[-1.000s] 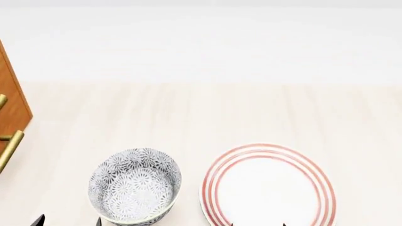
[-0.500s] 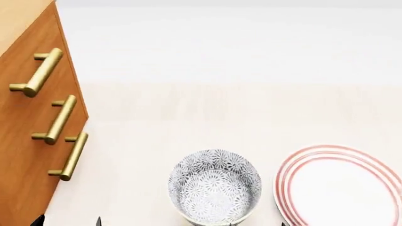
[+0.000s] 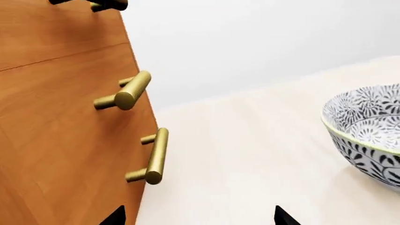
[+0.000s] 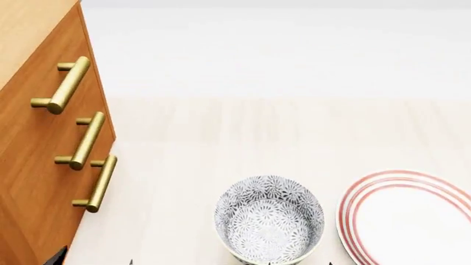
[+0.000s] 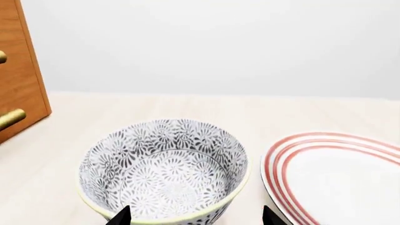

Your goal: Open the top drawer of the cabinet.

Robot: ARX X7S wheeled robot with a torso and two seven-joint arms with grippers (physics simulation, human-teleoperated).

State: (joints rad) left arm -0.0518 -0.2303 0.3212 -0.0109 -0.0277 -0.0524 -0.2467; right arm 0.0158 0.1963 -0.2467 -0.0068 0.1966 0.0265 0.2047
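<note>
Nearest, both hands showed only as dark fingertips at the frame edges: left hand (image 3: 198,216) spread wide, holding nothing; right hand (image 5: 196,216) likewise wide, its tips either side of the bowl's near rim, whether touching I cannot tell. Bowl (image 4: 269,220), grey floral pattern, sat empty and upright on the pale surface (image 4: 243,138). Just beside it on the right lay the red-ringed plate (image 4: 408,218), also empty, cut off by the head view's edge. Further left stood the cabinet (image 4: 30,143), orange-brown, with three brass bar handles stacked down its front. Top drawer (image 4: 46,66) was shut, flush with the front, its handle (image 4: 63,85) uppermost in the head view. Left wrist view showed the two lower handles clearly, the top one clipped at the frame edge, and no plate. Right wrist view caught only the cabinet's corner. Top drawer lay well apart from the left hand, above and beyond it.
</note>
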